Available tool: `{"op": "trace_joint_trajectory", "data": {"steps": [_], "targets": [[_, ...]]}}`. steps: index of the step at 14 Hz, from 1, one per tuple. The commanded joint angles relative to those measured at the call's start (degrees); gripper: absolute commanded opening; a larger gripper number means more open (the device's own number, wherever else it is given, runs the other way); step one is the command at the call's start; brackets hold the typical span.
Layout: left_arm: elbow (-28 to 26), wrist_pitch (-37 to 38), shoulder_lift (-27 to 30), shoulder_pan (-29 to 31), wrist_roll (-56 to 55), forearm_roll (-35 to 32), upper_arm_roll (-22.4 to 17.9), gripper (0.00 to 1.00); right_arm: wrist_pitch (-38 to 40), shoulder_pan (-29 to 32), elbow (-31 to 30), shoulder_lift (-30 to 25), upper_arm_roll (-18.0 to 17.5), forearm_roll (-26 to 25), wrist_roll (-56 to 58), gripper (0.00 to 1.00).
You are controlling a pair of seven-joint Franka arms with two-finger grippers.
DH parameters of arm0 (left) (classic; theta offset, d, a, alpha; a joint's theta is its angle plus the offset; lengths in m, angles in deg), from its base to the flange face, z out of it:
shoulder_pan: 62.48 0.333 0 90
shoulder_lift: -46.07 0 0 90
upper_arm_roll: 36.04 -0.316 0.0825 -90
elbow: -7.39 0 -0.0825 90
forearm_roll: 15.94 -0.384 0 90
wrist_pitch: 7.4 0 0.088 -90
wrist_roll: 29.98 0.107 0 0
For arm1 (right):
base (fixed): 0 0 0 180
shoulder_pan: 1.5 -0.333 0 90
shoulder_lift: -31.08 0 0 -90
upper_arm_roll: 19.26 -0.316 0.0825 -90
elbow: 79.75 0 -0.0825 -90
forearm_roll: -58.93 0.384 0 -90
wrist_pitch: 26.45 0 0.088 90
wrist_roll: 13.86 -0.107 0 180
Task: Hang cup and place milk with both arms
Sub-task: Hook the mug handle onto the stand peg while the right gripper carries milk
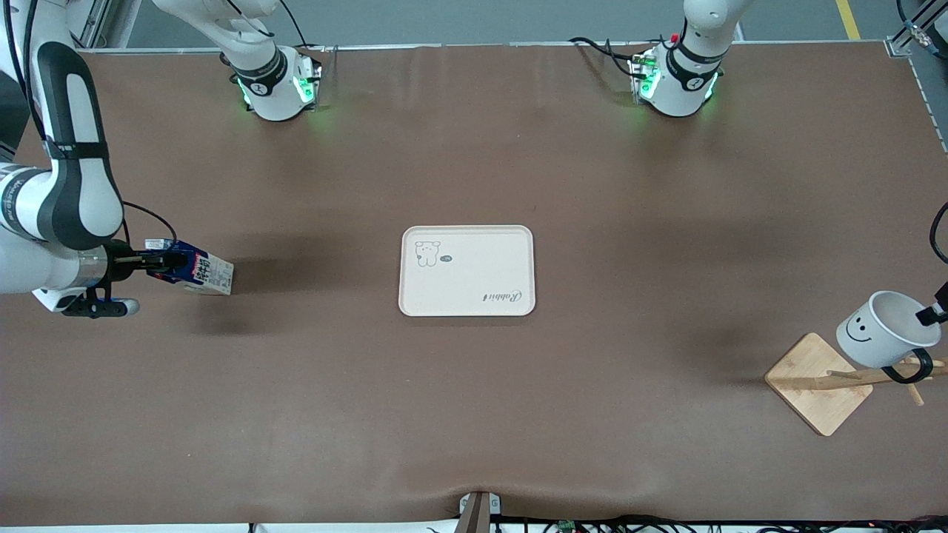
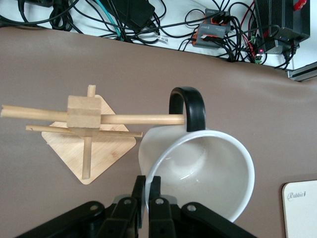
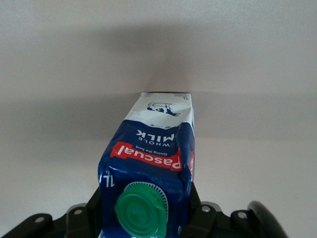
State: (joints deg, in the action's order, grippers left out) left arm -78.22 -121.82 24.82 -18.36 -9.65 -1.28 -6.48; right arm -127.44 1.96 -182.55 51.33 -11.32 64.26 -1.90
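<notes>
My left gripper (image 1: 932, 314) is shut on the rim of the white cup (image 1: 881, 332) and holds it tilted over the wooden rack (image 1: 818, 381) at the left arm's end of the table. In the left wrist view the fingers (image 2: 141, 191) pinch the cup's wall (image 2: 198, 171), and a horizontal peg (image 2: 143, 119) meets the black handle (image 2: 188, 105). My right gripper (image 1: 167, 260) is shut on the milk (image 1: 198, 271) and holds it upright over the right arm's end of the table. In the right wrist view the carton (image 3: 153, 153) shows its green cap (image 3: 141, 208).
A white tray (image 1: 466, 296) with a bear print lies in the middle of the table. The rack's base (image 2: 106, 148) is a diamond-shaped wooden board. Cables and boxes (image 2: 213, 29) lie past the table's edge.
</notes>
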Motion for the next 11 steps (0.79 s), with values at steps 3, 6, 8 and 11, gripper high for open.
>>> {"op": "trace_joint_trajectory", "data": {"steps": [3, 6, 8, 11], "targets": [[-0.4, -0.5, -0.6, 1.7, 0.9, 1.7, 0.2, 0.00, -0.9, 1.8, -1.4, -1.2, -1.1, -0.1, 1.0, 1.00], [-0.7, -0.5, -1.0, 1.8, 1.1, 1.6, 0.2, 0.00, -0.2, 2.2, -0.2, -1.2, -1.1, 0.1, 1.1, 1.00], [-1.2, -0.5, -1.0, 1.8, 1.1, 1.6, 0.2, 0.00, 0.5, 2.1, 1.0, -1.2, -1.2, 0.1, 1.1, 1.00], [-1.2, -0.5, -1.7, 1.8, 1.0, 1.4, 0.2, 0.21, 4.3, 1.6, 5.0, -1.0, -1.2, 0.0, 0.9, 1.00]]}}
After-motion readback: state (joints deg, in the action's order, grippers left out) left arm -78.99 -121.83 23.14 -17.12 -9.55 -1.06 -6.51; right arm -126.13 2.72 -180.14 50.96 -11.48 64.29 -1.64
